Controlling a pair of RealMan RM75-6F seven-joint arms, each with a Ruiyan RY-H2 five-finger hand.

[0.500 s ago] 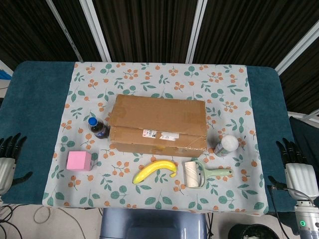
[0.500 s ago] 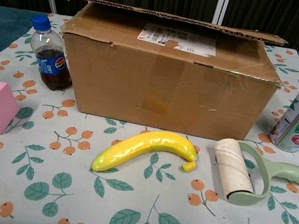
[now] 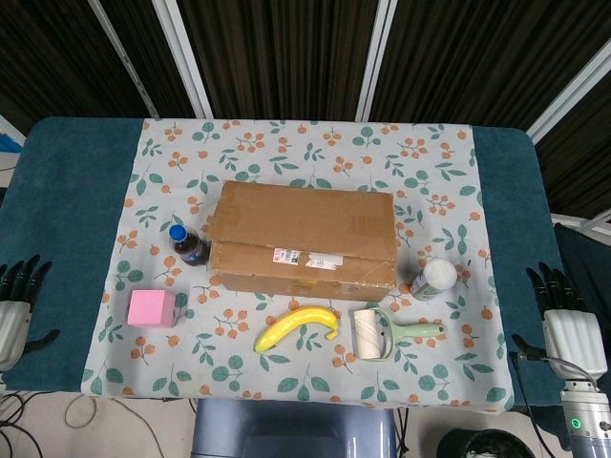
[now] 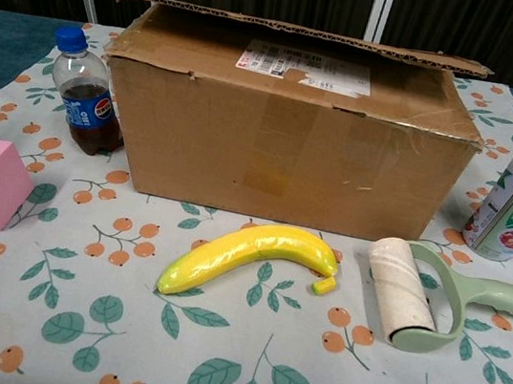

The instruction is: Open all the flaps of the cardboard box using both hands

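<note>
My left hand hovers over the table's left end at about eight o'clock, my right hand at about four o'clock. Both hold nothing, fingers apart and pointing away from me, well clear of everything on the table.

Nearest me lie a banana and, at its three o'clock, a lint roller with a pale green handle pointing right. A pink block sits toward eight o'clock from the middle of the table.

Behind these, at the table's centre, stands the cardboard box. Its long axis runs left to right across my view, one broad side facing me. The top flaps are down; in the chest view the far flap's corrugated edge stands slightly raised along the back, and a white shipping label lies on the near flap. A cola bottle with a blue cap stands upright just beside the box at its nine o'clock, and a white-lidded can stands near its four o'clock corner.

A floral cloth with orange fruit and green leaves covers the middle of the table; teal covering shows at both ends. Beyond the far edge, at twelve o'clock, are dark ribbed panels split by slanting white bars.
</note>
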